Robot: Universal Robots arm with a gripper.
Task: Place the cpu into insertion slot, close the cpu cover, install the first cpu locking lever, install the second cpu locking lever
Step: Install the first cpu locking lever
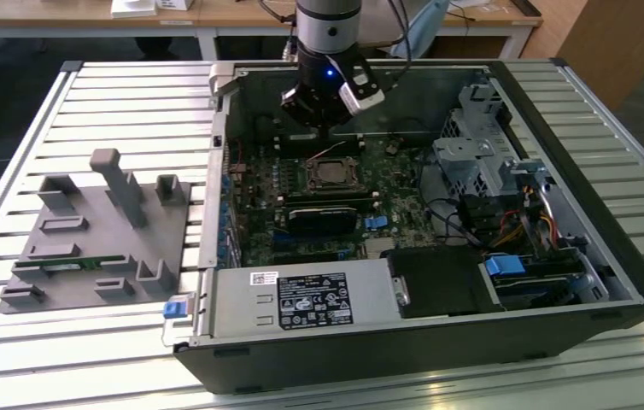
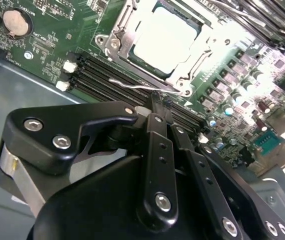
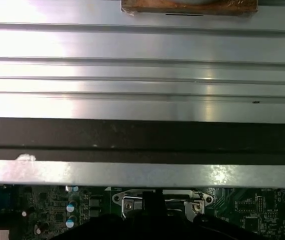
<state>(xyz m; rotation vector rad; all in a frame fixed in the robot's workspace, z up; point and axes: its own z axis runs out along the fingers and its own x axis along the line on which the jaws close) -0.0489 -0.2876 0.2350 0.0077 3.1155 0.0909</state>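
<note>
Right up front in the second wrist view, the black hand (image 2: 158, 102) has its fingers pressed together, tips right at the thin wire locking lever (image 2: 132, 85) just beside the insertion slot (image 2: 182, 80). The cpu (image 2: 165, 37) is sitting in that slot, and the cpu cover (image 2: 125, 35) looks to be lying down around it.
</note>
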